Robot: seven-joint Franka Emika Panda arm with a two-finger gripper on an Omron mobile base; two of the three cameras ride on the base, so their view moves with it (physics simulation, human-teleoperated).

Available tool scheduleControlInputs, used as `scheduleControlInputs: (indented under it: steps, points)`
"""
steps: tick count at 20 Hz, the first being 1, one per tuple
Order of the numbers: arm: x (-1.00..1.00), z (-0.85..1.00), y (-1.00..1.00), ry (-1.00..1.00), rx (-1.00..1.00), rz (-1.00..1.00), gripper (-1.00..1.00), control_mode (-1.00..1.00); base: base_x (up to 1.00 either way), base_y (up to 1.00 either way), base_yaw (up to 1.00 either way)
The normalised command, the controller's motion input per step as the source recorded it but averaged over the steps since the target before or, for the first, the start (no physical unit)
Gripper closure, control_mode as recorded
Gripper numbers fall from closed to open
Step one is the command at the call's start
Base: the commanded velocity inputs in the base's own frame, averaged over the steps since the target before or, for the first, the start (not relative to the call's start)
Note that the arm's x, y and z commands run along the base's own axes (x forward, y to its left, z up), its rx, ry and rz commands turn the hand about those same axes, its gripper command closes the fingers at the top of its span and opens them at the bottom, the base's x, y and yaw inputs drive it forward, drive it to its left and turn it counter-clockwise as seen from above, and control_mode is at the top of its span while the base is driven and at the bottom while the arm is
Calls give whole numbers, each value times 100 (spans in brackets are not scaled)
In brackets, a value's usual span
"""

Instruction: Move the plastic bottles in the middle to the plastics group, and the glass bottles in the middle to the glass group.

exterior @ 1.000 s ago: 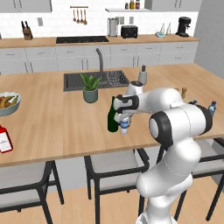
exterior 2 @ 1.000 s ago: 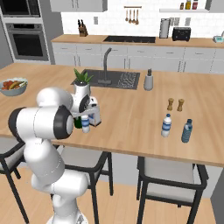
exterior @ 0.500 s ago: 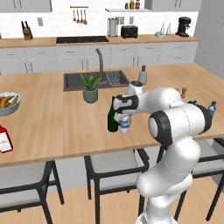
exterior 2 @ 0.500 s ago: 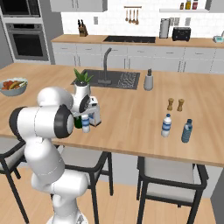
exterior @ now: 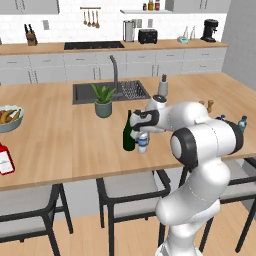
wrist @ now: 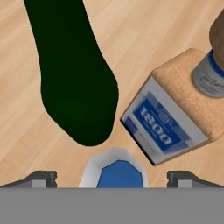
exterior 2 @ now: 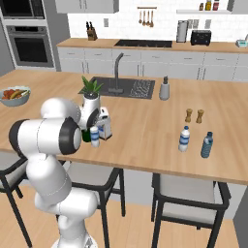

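Note:
In the hand view I look straight down on the small clear plastic water bottle (wrist: 116, 171), which sits between my open gripper's (wrist: 113, 178) fingertips (wrist: 42, 177). Beyond it stand the tall dark green wine bottle (wrist: 74, 74) and the squat square clear bottle (wrist: 168, 127) with a blue label and tan stopper. From the base, the gripper (exterior: 143, 123) hovers over the water bottle (exterior: 143, 143) beside the green bottle (exterior: 129, 133). The right base view shows the square bottle (exterior 2: 104, 125) and water bottle (exterior 2: 95, 137). The plastics group (exterior 2: 184, 139) stands to the right; the red glass bottle (exterior: 5, 159) stands far left.
A potted plant (exterior: 103, 100) stands just behind the middle bottles, near the sink (exterior: 85, 92). Two brown pepper mills (exterior 2: 193, 116) stand behind the plastics group, and a soap dispenser (exterior 2: 164, 89) is further back. A fruit bowl (exterior: 7, 117) sits at the counter's left. Stools line the near edge.

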Motion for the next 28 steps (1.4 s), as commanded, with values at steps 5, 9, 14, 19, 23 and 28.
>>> scheduleControlInputs:
  steps: [5, 9, 14, 19, 23, 28]
  points:
    - [0, 0, 0, 0, 0, 0, -100, -100, 0, 0, 0]
    - [0, 0, 0, 0, 0, 0, 100, -100, 0, 0, 0]
    - [0, 0, 0, 0, 0, 0, 100, -100, 0, 0, 0]
    - [-4, 0, -2, 0, 0, 0, 100, -100, 0, 0, 0]
    - [-36, 21, -19, -1, 0, -4, 100, -100, 0, 0, 0]
    - [-39, 33, -33, -2, 0, -10, 100, -100, 0, 0, 0]
